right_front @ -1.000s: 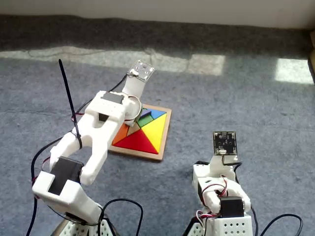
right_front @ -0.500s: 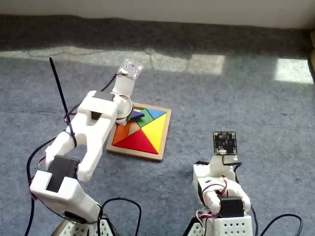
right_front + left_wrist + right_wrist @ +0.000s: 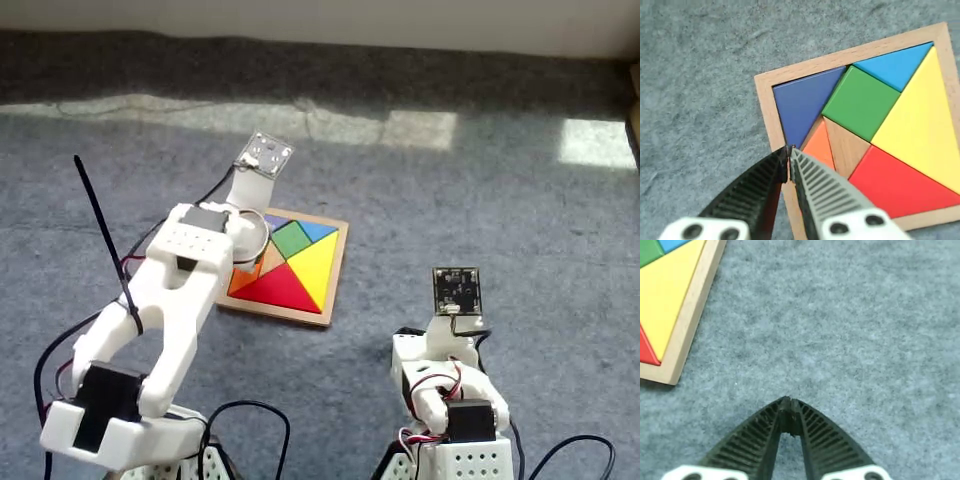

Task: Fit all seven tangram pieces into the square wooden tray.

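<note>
The square wooden tray [image 3: 765, 115] holds a dark blue triangle [image 3: 802, 102], green square [image 3: 862, 100], light blue triangle [image 3: 895, 65], yellow triangle [image 3: 920, 120], red triangle [image 3: 900, 182] and orange parallelogram [image 3: 820, 147]. A tan triangular patch [image 3: 847, 150] lies between them; I cannot tell if it is a piece or bare floor. My left gripper [image 3: 789, 150] is shut with nothing in it, tips at the dark blue triangle's point beside the rim. My right gripper [image 3: 786, 402] is shut over bare carpet, apart from the tray's corner [image 3: 690, 320].
In the high view the tray [image 3: 335, 270] lies on grey carpet, with the left arm [image 3: 190, 270] over its left side. The right arm [image 3: 450, 390] sits folded at the front right. A wall runs along the far edge.
The left arm has swung left and drawn back off the tray's middle, which uncovers the green square. The dark blue triangle now lies flat in its corner. The right arm has kept still.
</note>
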Controlling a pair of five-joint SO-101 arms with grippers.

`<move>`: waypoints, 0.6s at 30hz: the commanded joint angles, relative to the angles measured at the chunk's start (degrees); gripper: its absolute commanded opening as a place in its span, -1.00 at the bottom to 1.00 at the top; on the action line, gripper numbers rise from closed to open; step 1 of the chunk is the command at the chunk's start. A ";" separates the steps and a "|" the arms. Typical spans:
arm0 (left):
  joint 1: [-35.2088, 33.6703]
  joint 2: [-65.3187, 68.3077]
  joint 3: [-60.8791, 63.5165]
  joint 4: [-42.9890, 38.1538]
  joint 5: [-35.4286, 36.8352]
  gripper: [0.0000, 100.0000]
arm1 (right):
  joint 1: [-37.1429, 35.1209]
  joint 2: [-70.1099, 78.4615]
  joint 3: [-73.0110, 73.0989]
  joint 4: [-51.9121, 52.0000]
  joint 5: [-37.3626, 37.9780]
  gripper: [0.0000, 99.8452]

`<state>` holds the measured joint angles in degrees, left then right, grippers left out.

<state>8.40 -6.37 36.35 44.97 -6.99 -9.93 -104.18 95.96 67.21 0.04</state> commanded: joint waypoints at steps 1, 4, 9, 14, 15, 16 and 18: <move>3.38 -2.42 -0.22 -0.79 0.35 -0.90 | 0.66 -1.01 7.69 0.40 -0.09 -0.99; 3.65 -2.33 1.45 -3.60 0.18 -0.90 | 0.66 -1.01 7.69 0.40 -0.09 -0.99; 3.74 -3.03 2.95 -5.27 0.35 -0.91 | 0.66 -1.01 7.69 0.40 -0.09 -0.99; 3.82 -3.21 4.62 -7.65 0.35 -0.96 | 0.66 -1.01 7.69 0.40 -0.09 -0.99; 3.82 -3.21 4.44 -7.74 0.35 -0.99 | 0.66 -1.01 7.69 0.40 -0.09 -0.99; 3.82 -3.21 4.35 -7.74 0.44 -0.99 | 0.75 -1.01 7.69 0.40 -0.09 -0.99; 3.65 -3.74 4.35 -7.74 0.44 -0.99 | 0.75 -1.01 7.69 0.40 -0.09 -0.99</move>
<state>11.56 -7.34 41.27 38.29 -6.99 -9.93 -104.18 95.96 67.21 0.04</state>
